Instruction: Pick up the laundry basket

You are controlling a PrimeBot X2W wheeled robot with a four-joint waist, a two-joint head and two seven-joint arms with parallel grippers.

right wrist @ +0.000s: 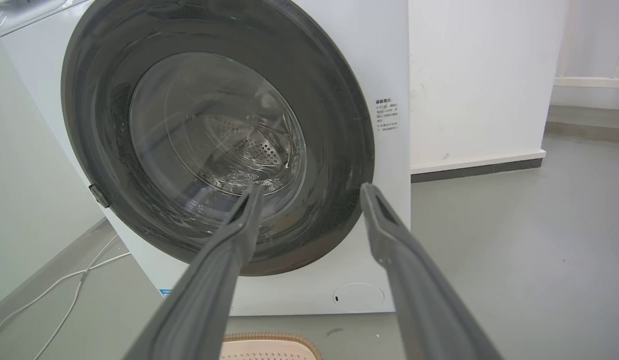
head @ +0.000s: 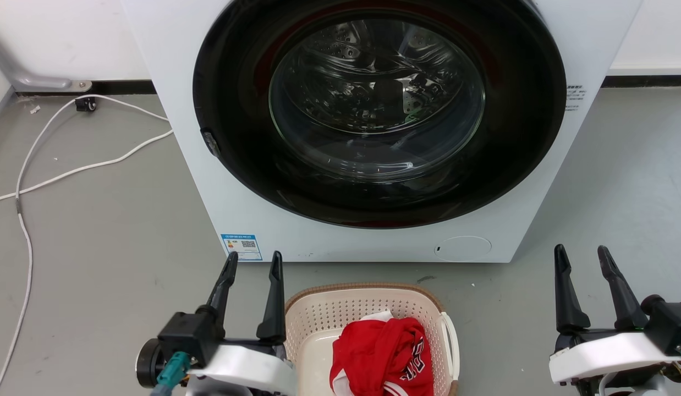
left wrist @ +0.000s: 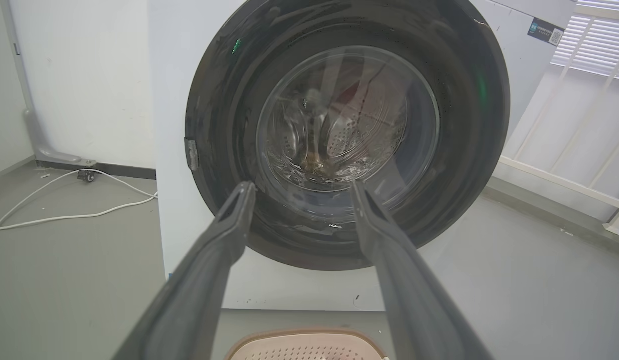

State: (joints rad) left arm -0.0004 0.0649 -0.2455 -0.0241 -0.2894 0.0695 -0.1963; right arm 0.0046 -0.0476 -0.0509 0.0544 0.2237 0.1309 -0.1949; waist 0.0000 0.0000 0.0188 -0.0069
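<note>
Cream perforated plastic under a brown woven-look rim: the laundry basket sits on the grey floor before the white washing machine, with red cloth crumpled inside. The left gripper is just beside it and the right gripper well apart, both with fingers spread and empty.

The washing machine stickers and red jersey lettering are illegible.

Grey floor, white wall — white washing machine, perhaps window blinds beyond.
</note>
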